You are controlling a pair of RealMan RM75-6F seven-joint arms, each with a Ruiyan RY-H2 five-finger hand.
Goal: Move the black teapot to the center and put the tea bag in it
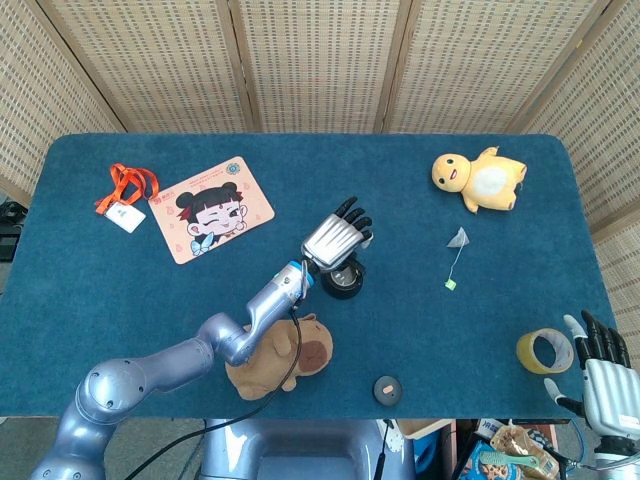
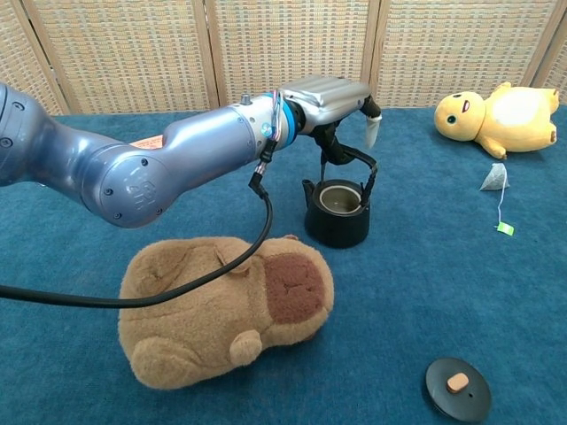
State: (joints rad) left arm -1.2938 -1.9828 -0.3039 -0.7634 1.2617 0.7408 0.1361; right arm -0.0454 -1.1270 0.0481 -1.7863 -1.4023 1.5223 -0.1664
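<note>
The head view looks down from high above, almost straight, and shows the whole blue table (image 1: pixel 120 300) with the woven screens along the top of the frame; the near table edge lies at the bottom. The chest view sits well above the table, looks down at a slant and faces forward across the cloth toward the same screens, so things near it look large. Both views share the middle of the table: the left hand (image 1: pixel 335 240) over the black teapot (image 1: pixel 344 280) in the centre, the brown plush (image 2: pixel 221 310) in the lower part, the yellow plush (image 2: pixel 496 115) at upper right, the tea bag (image 2: pixel 493 179) at the right and the teapot lid (image 2: pixel 456 388) at the bottom. The right hand (image 1: pixel 600 375) appears only in the head view, lower right corner.
</note>
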